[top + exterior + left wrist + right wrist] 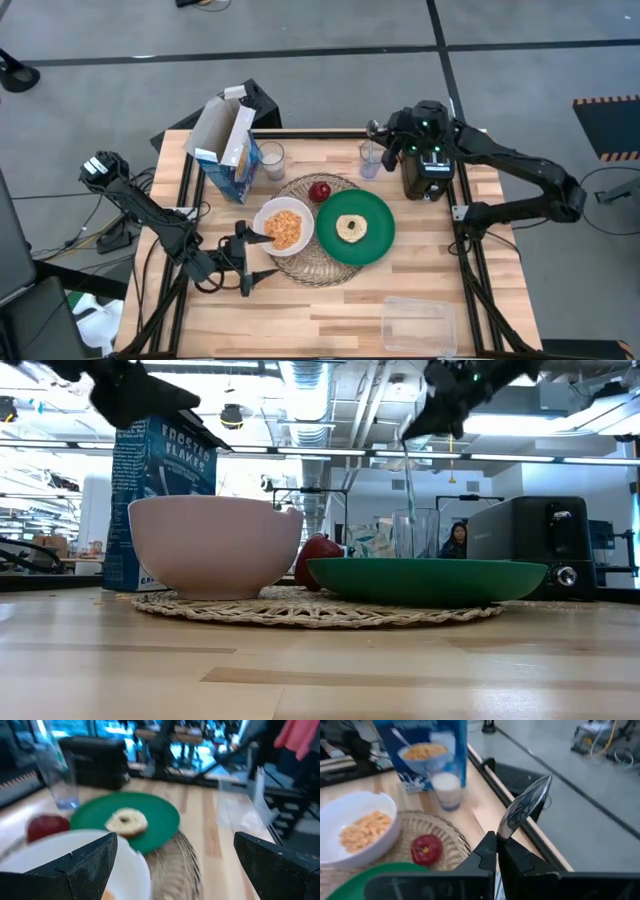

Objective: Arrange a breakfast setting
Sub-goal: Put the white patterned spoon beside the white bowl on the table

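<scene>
A white bowl [283, 227] with cereal and a green plate [375, 235] with a bagel [351, 228] sit on the round wicker mat [318, 268]. A red apple [320, 191] lies on the mat's far side. The cereal box [228, 150] and a glass of milk [271, 160] stand behind them. My right gripper [388, 137] is shut on a spoon [525, 805] above an empty clear glass [370, 158]. My left gripper [246, 258] is open and empty, just left of the bowl and higher than its rim in the low view [130, 395]. My right gripper pinches the spoon between its two fingers at the neck [501, 836], just behind the spoon's bowl. The spoon's bowl [527, 802] sticks out past the fingertips. In the low view the thin handle [408, 480] hangs down below the gripper toward the clear glass [415, 532], clear of the table.
A black toaster [430, 178] stands right of the clear glass, under my right arm. A clear plastic tub [418, 325] lies at the near right edge. Bare wood shows along the near edge and between the tub and the mat.
</scene>
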### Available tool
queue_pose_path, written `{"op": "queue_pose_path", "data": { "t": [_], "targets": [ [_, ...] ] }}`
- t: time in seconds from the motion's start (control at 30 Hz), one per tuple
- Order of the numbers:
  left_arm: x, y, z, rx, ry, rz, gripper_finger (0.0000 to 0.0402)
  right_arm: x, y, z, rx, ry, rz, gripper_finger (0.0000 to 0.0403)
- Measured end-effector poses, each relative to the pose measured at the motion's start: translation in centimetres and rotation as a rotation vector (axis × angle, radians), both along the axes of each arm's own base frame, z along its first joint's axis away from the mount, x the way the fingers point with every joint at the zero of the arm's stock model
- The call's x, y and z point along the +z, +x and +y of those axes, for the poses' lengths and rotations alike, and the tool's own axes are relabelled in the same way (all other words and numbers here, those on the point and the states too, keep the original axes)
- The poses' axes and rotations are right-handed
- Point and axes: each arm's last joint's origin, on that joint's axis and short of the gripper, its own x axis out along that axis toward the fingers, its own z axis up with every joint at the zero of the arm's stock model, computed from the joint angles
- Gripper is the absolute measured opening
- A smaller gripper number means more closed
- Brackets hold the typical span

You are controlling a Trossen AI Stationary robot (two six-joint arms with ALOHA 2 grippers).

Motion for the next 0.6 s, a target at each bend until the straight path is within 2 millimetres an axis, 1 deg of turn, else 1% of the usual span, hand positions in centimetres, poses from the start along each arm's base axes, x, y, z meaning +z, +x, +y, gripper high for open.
{"op": "queue_pose_path", "data": {
  "t": [0.1,0.2,0.3,0.4,0.5,0.6],
  "targets": [
    [0.6,0.5,0.6,0.055,0.025,-0.05,0.0386,1.4,0.1,1.1,0.014,-0.034,-0.028,0.0034],
    [1.1,1.3,1.6,0.111,0.053,-0.064,0.0386,2.4,0.3,2.3,0.03,-0.06,-0.044,0.003],
    [2.0,2.4,2.5,0.163,0.072,-0.066,0.0386,3.2,0.7,3.6,0.082,-0.077,-0.08,0.003],
    [2.5,3.6,3.1,0.219,0.12,-0.045,0.0386,3.4,1.3,5.0,0.131,-0.09,-0.1,0.0033],
    [3.3,5.1,3.5,0.317,0.178,-0.027,0.0386,3.5,2.3,6.4,0.194,-0.098,-0.129,0.0032],
    [3.3,6.8,3.9,0.403,0.238,0.007,0.0386,3.6,3.3,8.0,0.266,-0.107,-0.169,0.0031]
  ]
}}
